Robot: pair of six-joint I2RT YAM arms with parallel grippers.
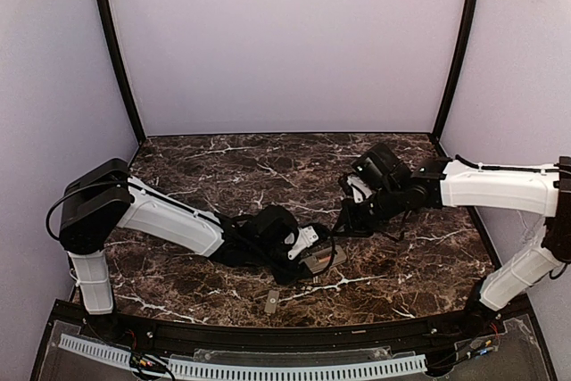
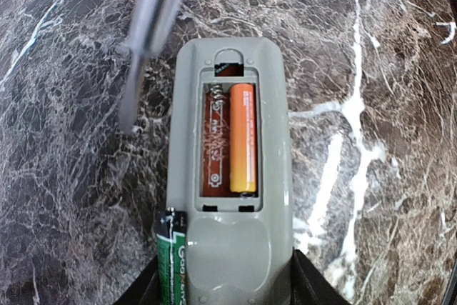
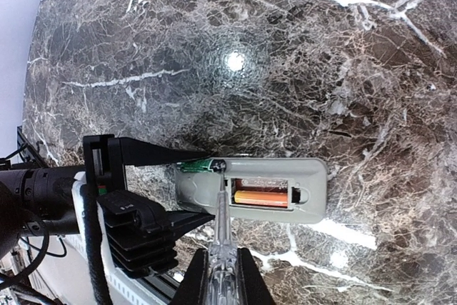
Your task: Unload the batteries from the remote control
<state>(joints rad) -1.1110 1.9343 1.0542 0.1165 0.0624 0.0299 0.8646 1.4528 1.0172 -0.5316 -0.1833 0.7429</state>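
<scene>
Item 1, nearest the arm bases: cover piece (image 1: 271, 301), small, flat and grey. It lies on the tabletop (image 1: 223, 167) on the near side of the remote control (image 2: 232, 248) and apart from it

Item 2: left end effector (image 2: 227, 289), closed across the remote's butt end and holding it back-up on the tabletop

Item 3: remote control, grey back uppermost, battery bay (image 2: 228, 141) uncovered. Its long axis runs straight away from the left end effector

Item 4: green-and-black battery (image 2: 170, 255), out of the bay. It is pressed against one long edge of the remote, just beside the left finger, and only one end of it shows

Item 5: orange battery (image 2: 243, 137), seated in the bay and lying parallel to the remote's long axis. It sits in the slot farther from the loose cell, and the empty slot (image 2: 214, 141) with its bare spring lies between them

Item 6: tool (image 3: 218, 241), a thin pale rod. Its tip is close to the remote on the loose cell's side, and we cannot tell whether it touches

Item 7, farthest: right end effector (image 3: 220, 282), closed on the tool's shaft

Note: we judge one cell unloaded and one left. The right arm is the one placed for it, since the orange battery lies across the empty slot from the tool tip. The tip would have to cross that slot and lift the cell sideways to its length
</scene>
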